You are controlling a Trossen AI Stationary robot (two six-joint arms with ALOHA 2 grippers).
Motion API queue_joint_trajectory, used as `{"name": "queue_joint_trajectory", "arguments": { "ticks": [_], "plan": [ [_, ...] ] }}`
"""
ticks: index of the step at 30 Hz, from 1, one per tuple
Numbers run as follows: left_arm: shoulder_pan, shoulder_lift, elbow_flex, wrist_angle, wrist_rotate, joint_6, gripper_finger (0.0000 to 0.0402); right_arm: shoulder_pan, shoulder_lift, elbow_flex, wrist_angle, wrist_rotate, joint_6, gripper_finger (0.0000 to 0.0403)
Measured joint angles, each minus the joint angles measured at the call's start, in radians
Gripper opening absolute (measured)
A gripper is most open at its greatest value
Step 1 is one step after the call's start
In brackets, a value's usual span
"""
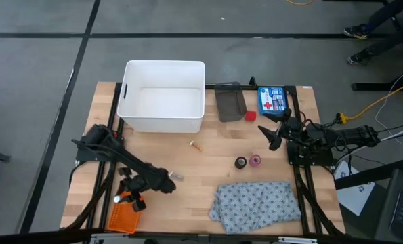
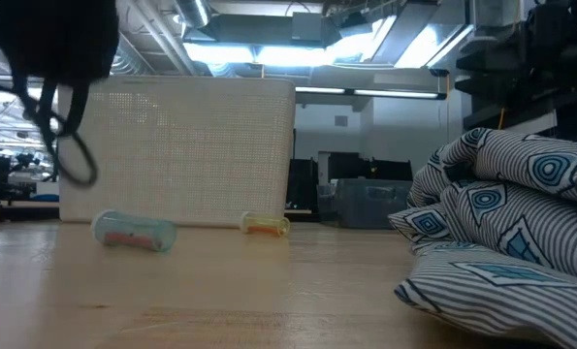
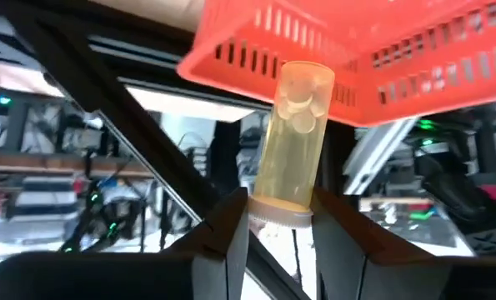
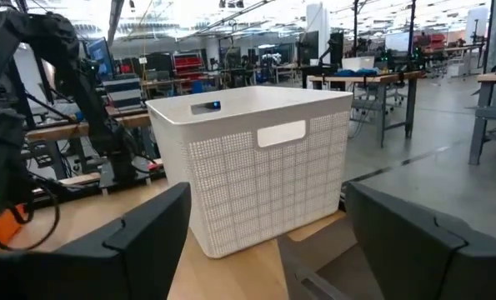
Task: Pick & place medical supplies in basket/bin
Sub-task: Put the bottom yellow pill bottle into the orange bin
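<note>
My left gripper (image 1: 129,199) is at the table's near left corner, just above the small orange mesh basket (image 1: 123,217). It is shut on a clear amber pill vial (image 3: 293,137), whose far end is level with the basket's rim (image 3: 273,50). My right gripper (image 1: 273,137) waits open at the right side, touching nothing. A pink roll (image 1: 255,160) and a dark roll (image 1: 240,162) stand side by side on the table. A red block (image 1: 250,115), a tiny pale-orange piece (image 1: 196,144) and the crumpled grey patterned cloth (image 1: 255,202) also lie there. The low view shows two small vials (image 2: 133,232) (image 2: 265,225) lying on their sides. My left gripper pinches the vial at its white cap end (image 3: 278,215), one finger (image 3: 224,237) on each side. The vial points straight out along the fingers, lifted clear of the table. Its far end (image 3: 302,79) is in front of the orange basket's wall; I cannot tell whether they touch.
A large white tub (image 1: 162,95) stands at the far left-middle of the table. Beside it are a grey tray (image 1: 229,102) and a blue box (image 1: 272,99). The cloth (image 2: 501,233) bulks up at the near right. Bare wood lies in the table's middle.
</note>
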Motion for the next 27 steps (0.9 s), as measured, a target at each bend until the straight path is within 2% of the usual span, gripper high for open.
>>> {"name": "queue_joint_trajectory", "arguments": {
  "ticks": [11,27],
  "plan": [
    [0.0,0.124,0.001,0.003,-0.087,0.08,0.0107,0.0,0.0,0.0,0.0,-0.001,0.004,0.0317],
    [0.0,0.14,0.001,0.002,-0.111,0.009,0.0106,0.0,0.0,0.0,-0.033,-0.002,0.027,0.0317]
  ]
}}
